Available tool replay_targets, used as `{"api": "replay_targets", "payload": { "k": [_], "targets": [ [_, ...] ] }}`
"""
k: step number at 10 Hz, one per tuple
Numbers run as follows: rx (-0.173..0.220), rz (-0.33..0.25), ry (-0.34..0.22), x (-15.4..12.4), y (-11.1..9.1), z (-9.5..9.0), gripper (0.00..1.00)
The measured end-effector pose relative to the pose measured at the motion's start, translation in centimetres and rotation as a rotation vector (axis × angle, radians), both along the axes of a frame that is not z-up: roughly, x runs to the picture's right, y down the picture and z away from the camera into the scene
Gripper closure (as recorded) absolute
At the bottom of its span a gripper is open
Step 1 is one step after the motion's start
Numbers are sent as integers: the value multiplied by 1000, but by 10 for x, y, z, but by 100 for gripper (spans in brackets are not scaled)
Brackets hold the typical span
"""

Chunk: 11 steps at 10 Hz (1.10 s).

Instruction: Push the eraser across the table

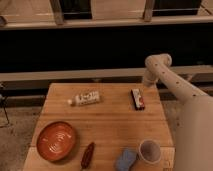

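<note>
Gripper (148, 83): at the end of the white robot arm (172, 85), low over the far right edge of the light-brown plank table (107, 125). Open or closed: cannot be told, as its tip merges with the table edge.

Writing: none legible. The white labelled tube (84, 98) carries dark print that cannot be read. The small flat dark eraser (137, 98) shows red and white markings only, with no readable letters.

Count, on the table: one eraser, one tube, one round orange-red bowl (56, 141), one dark red elongated item (88, 155), one blue sponge-like pad (126, 160), one pale cup (149, 151) with a dark inside. Six items in all.

Position of the eraser: far right part of the table, long side running away from the camera, just beside the gripper and a little to its left. Contact between them cannot be confirmed.

Obstructions: the pad is cut by the bottom edge. The arm covers the table's right edge. The dark red item cannot be identified.
</note>
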<state>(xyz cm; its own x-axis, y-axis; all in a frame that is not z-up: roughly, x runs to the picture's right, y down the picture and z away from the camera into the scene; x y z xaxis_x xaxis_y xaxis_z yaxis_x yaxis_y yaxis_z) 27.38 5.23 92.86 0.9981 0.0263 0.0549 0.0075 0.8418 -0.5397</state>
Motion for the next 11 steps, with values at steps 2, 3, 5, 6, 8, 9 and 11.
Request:
{"api": "replay_targets", "payload": {
  "k": [2,3,5,6,8,9,11],
  "targets": [
    [-19,5,17,13,9,-1,99],
    [-35,7,27,19,15,-3,99],
    [-54,11,38,25,24,-3,99],
    [-64,10,41,27,29,-3,99],
    [-83,1,44,28,38,-1,99],
    [-95,-7,41,25,41,1,99],
    [-107,-17,35,22,46,3,99]
  ]
}}
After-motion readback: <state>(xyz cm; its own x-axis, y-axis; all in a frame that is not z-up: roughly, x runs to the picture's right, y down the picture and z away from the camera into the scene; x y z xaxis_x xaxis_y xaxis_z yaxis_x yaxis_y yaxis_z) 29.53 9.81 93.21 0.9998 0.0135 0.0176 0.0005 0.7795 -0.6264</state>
